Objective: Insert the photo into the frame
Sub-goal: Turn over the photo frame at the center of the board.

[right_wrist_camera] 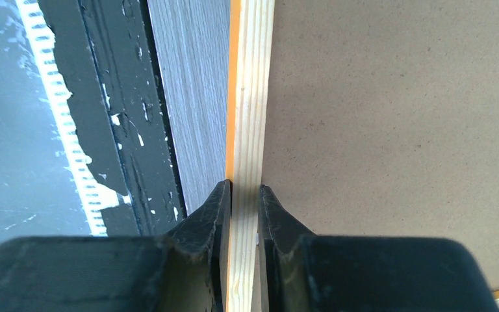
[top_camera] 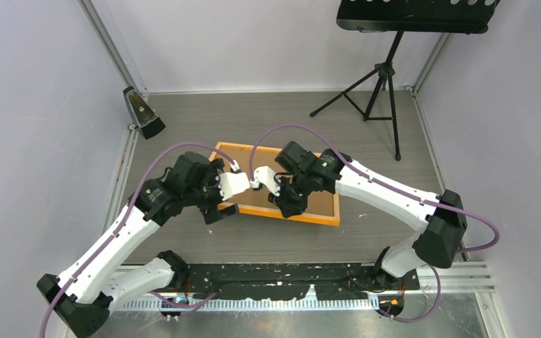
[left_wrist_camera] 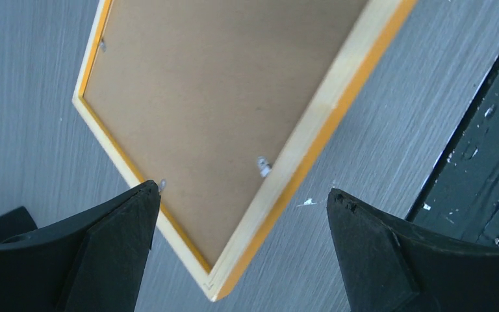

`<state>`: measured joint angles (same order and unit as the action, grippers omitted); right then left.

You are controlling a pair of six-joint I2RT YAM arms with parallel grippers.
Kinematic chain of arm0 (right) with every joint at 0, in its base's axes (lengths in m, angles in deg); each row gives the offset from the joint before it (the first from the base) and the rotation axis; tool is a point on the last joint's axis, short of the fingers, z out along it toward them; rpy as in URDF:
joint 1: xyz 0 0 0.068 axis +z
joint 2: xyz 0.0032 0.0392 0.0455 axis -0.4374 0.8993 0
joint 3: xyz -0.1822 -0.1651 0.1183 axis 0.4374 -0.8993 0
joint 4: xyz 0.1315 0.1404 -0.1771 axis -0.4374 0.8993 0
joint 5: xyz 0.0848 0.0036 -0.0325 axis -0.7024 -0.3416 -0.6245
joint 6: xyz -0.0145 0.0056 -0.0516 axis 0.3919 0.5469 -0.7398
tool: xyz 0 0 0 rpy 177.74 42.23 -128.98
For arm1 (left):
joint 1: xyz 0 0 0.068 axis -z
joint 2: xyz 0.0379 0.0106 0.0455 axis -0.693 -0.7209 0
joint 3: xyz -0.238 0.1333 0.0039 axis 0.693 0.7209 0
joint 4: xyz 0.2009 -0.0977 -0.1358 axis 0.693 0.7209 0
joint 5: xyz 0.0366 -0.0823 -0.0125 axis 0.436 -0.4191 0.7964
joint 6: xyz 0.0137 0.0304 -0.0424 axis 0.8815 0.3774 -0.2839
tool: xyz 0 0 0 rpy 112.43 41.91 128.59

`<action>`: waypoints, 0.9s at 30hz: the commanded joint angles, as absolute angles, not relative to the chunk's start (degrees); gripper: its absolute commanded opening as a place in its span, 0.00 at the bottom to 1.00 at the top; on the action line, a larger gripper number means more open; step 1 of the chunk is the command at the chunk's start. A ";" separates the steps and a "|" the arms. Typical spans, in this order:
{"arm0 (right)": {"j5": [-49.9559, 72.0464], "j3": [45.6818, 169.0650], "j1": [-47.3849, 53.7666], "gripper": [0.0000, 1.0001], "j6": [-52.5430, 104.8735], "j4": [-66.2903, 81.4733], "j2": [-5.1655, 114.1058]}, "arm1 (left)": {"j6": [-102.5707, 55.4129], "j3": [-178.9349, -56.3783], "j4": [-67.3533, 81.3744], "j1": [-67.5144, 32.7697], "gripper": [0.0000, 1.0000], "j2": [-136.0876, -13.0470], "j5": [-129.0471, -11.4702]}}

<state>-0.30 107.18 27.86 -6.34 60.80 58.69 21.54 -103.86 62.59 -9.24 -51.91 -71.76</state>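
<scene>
The orange frame (top_camera: pixel 320 220) lies back side up in the middle of the table, with the brown backing board (top_camera: pixel 320 201) set inside its rim. No photo shows in any view. My right gripper (right_wrist_camera: pixel 245 188) is shut on the frame's near pale wooden rail (right_wrist_camera: pixel 250 97), one finger on the orange outer side and one on the inner side beside the backing board (right_wrist_camera: pixel 396 117). My left gripper (left_wrist_camera: pixel 242 192) hangs open above the frame's near left corner (left_wrist_camera: pixel 214 286), touching nothing. Small metal tabs (left_wrist_camera: pixel 263 166) sit along the inside of the rim.
A black music stand (top_camera: pixel 387 70) stands on its tripod at the back right. A dark wedge-shaped object (top_camera: pixel 143 113) sits at the back left by the wall. A scuffed black strip (top_camera: pixel 289 274) runs along the near table edge. Walls close in both sides.
</scene>
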 commanded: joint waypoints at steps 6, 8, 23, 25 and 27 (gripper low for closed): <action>-7.14 114.74 21.62 0.06 -5.44 61.25 58.90 | 24.65 -102.09 57.97 -2.43 0.99 -51.68 -68.29; -8.21 115.65 20.71 0.06 -5.32 61.81 59.12 | 25.54 -100.80 56.28 -1.86 1.00 -51.86 -67.28; -12.05 121.08 17.43 0.06 -4.91 65.24 60.75 | 36.49 -90.85 32.24 -0.54 0.77 -59.70 -50.75; -11.85 121.39 17.04 0.06 -4.65 65.32 60.72 | 36.58 -90.91 31.64 -0.54 0.65 -60.14 -50.57; -11.37 121.81 16.89 0.06 -4.60 65.34 60.61 | 36.31 -91.65 32.16 -0.54 0.51 -60.42 -51.05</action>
